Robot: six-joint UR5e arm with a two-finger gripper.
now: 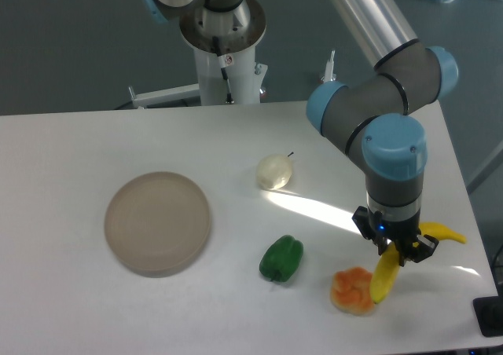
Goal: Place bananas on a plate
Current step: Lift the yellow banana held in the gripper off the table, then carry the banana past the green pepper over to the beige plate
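Observation:
The bananas (385,274) are a bright yellow V-shaped bunch at the right front of the table; one banana points down toward the orange fruit, the other sticks out to the right. My gripper (395,249) comes down at a slight tilt on the joint of the bunch and is shut on it. Whether the bunch still touches the table I cannot tell. The plate (158,222), a round beige-grey disc with a low rim, lies far to the left with nothing on it.
An orange lumpy fruit (351,290) lies right beside the lower banana tip. A green pepper (281,259) sits between plate and gripper. A pale yellow fruit (274,171) rests further back. The table's right edge is close to the gripper.

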